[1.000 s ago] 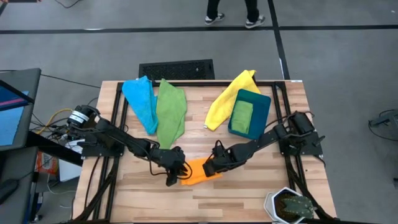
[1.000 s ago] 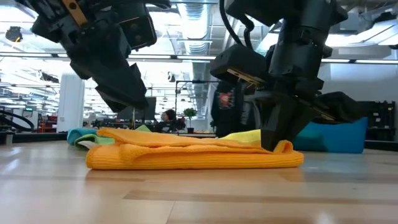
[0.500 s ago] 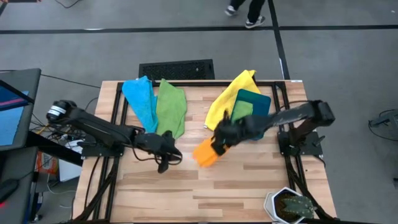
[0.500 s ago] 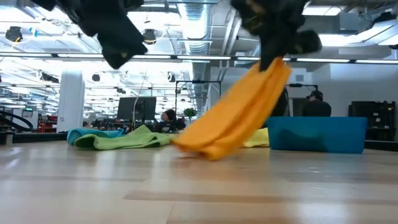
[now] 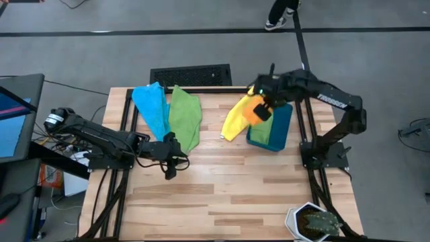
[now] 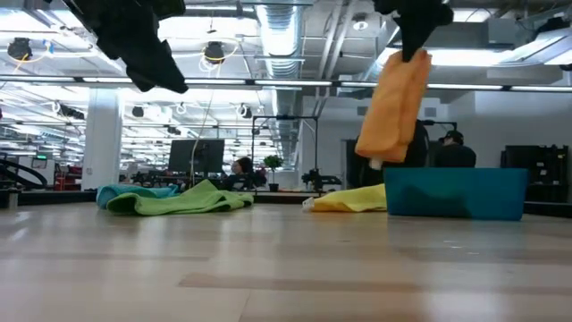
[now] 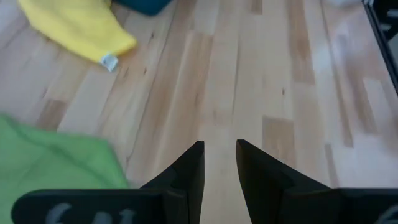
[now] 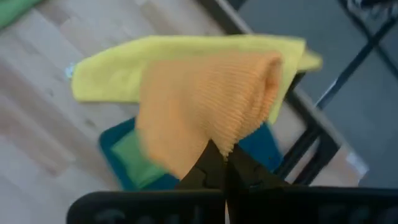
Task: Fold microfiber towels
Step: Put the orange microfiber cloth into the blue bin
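Observation:
A folded orange towel hangs from my shut right gripper above the dark teal bin at the table's far right. In the low view the orange towel dangles over the bin. A yellow towel lies beside the bin. A green towel and a light blue towel lie at the far left. A folded green towel lies in the bin. My left gripper hovers open over bare wood near the green towel's near end, holding nothing. My right gripper pinches the orange towel's top folded end between its two fingers, several layers together. The fingers come from above, slanting down. The towel hangs slack below them, clear of the table, with its lower end above the bin's rim.
Black frame rails run along the table's left, right and far sides. A potted plant stands at the near right corner. A person's legs pass beyond the far edge. Bare wood fills the table's near half.
My right gripper has risen from the table's near middle and swung toward the far right, turning as it went. The folded orange towel has been lifted clear and now hangs over the bin. My left gripper has risen and drawn back toward the left.

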Controlling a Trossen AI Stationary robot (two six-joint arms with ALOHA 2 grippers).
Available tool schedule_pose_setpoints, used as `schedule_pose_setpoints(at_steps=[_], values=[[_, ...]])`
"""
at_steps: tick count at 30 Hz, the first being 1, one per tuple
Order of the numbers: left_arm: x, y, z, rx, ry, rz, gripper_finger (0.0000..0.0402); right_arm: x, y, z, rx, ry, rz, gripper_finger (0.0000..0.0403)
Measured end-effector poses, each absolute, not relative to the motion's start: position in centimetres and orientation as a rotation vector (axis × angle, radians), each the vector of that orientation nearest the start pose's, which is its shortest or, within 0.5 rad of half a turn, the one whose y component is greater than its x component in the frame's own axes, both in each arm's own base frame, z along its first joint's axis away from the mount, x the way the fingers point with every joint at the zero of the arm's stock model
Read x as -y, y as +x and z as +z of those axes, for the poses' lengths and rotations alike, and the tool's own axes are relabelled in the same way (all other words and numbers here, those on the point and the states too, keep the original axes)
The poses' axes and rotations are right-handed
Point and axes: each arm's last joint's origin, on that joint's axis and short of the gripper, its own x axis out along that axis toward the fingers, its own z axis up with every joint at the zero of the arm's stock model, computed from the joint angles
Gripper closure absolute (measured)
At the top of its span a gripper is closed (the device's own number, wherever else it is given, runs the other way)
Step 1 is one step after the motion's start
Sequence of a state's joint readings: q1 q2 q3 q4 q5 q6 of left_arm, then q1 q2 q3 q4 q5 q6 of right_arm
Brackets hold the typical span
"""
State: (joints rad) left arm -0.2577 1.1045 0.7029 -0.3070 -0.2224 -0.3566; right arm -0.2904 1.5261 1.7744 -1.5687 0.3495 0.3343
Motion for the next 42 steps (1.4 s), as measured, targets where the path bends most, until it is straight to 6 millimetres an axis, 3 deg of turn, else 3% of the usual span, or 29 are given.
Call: schedule_pose_setpoints(at_steps=[9, 17, 25, 42], values=[[4.8, 21.7, 23.3, -0.71, -0.138, 0.143, 0.0317, 12.7, 22.9, 39.0, -1.401, -0.084, -0.784, 0.0393], [4.7, 21.6, 23.2, -0.714, -0.107, 0.181, 0.0317, 14.1, 23.2, 38.9, -1.495, -0.322, -0.742, 0.0393], [4.6, 21.5, 23.1, -0.722, -0.107, 0.195, 0.0317, 14.3, 23.9, 38.0, -1.553, -0.381, -0.669, 0.0393], [4.5, 21.5, 23.1, -0.708, -0.098, 0.245, 0.0317, 15.6, 24.1, 33.1, -1.674, -0.454, -0.595, 0.0393]])
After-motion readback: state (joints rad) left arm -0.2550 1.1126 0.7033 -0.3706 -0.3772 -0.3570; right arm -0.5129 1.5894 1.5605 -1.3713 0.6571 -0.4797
